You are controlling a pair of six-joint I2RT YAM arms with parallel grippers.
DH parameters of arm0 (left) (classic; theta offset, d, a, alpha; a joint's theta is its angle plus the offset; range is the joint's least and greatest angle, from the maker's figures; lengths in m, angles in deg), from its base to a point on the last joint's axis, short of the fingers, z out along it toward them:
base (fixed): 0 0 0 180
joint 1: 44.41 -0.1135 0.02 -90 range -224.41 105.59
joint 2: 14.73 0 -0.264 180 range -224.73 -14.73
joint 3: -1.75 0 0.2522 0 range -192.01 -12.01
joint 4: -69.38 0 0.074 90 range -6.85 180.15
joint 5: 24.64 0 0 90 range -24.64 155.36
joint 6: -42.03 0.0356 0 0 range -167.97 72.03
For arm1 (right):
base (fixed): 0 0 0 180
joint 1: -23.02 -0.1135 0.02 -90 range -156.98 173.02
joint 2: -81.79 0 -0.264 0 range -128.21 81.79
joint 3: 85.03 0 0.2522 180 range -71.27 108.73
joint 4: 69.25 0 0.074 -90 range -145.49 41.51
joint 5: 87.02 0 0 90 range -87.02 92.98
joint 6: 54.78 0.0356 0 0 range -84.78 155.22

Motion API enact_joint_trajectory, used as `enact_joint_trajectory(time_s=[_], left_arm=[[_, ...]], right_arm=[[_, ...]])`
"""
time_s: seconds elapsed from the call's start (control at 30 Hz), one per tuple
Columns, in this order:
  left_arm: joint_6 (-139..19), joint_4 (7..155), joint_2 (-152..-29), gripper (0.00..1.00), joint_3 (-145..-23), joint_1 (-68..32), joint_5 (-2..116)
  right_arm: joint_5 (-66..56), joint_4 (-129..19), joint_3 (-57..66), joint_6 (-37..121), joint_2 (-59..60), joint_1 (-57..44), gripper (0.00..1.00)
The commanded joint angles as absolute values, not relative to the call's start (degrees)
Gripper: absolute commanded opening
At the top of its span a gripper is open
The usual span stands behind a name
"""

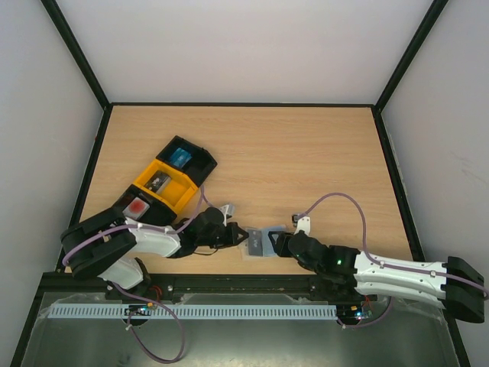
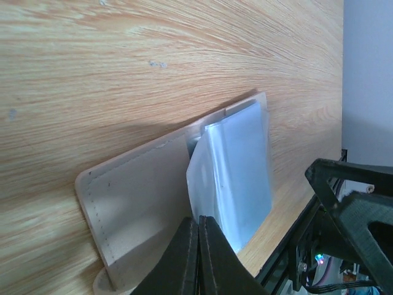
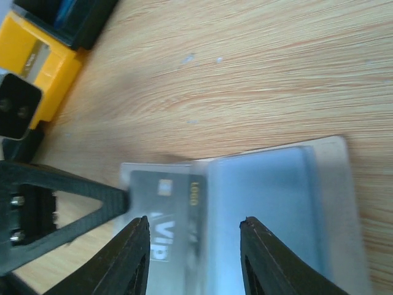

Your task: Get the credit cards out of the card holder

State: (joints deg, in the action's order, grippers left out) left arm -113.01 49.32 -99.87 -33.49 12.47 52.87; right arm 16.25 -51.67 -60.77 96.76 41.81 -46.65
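The card holder [image 1: 263, 241] lies flat near the table's front edge, between my two grippers. In the left wrist view its beige flap [image 2: 141, 196] stands open beside a pale blue clear sleeve [image 2: 239, 166]. My left gripper [image 2: 198, 220] is shut on that sleeve's edge; it also shows from above [image 1: 238, 235]. My right gripper [image 3: 195, 220] is open, its jaws standing over the holder [image 3: 276, 184], and it shows from above [image 1: 280, 245]. A dark grey card marked "VIP" [image 3: 163, 209] shows inside the clear sleeve. No red card shows in the holder.
A yellow-and-black compartment tray [image 1: 164, 187] stands at the left behind my left arm, with a bright blue item [image 1: 180, 157] in its far part and a small red thing [image 1: 137, 205] in its near part. The tray's yellow corner shows in the right wrist view [image 3: 37, 61].
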Motion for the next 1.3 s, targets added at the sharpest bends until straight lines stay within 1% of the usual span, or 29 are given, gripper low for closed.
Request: enact_joint_trajectory(time_s=[0.0,0.23,0.4,0.63,0.83,1.07,1.1,1.2,1.27], left_arm=[[-110.7,52.1,-97.5,0.03,-33.1,10.6,50.7],[-109.0,53.8,-94.7,0.03,-31.6,7.5,47.4],[-106.4,58.4,-92.7,0.03,-31.5,5.0,46.4],[-103.0,64.8,-88.2,0.03,-31.7,1.0,45.2],[-101.1,68.7,-86.1,0.03,-32.5,0.0,44.7],[-100.4,69.8,-86.8,0.03,-33.2,-0.2,44.4],[-100.7,69.6,-86.9,0.04,-33.2,-0.2,44.4],[-102.4,66.7,-86.9,0.13,-32.9,-0.2,42.8],[-103.9,63.2,-86.9,0.22,-32.3,-0.2,40.9]], right_arm=[[18.4,-46.1,-61.1,96.0,41.5,-45.1,0.40],[15.5,-51.3,-61.9,95.4,35.9,-43.6,0.41],[13.7,-54.7,-62.2,94.8,32.0,-43.1,0.39],[10.6,-60.9,-63.3,94.7,27.0,-43.1,0.31],[7.3,-66.5,-63.0,93.4,21.2,-43.1,0.26],[3.0,-71.9,-62.1,92.8,17.0,-43.1,0.09],[2.5,-72.5,-62.2,93.0,16.5,-43.1,0.07],[0.4,-74.7,-62.7,94.1,15.7,-43.1,0.06],[-1.3,-76.0,-62.9,94.3,15.3,-43.1,0.06]])
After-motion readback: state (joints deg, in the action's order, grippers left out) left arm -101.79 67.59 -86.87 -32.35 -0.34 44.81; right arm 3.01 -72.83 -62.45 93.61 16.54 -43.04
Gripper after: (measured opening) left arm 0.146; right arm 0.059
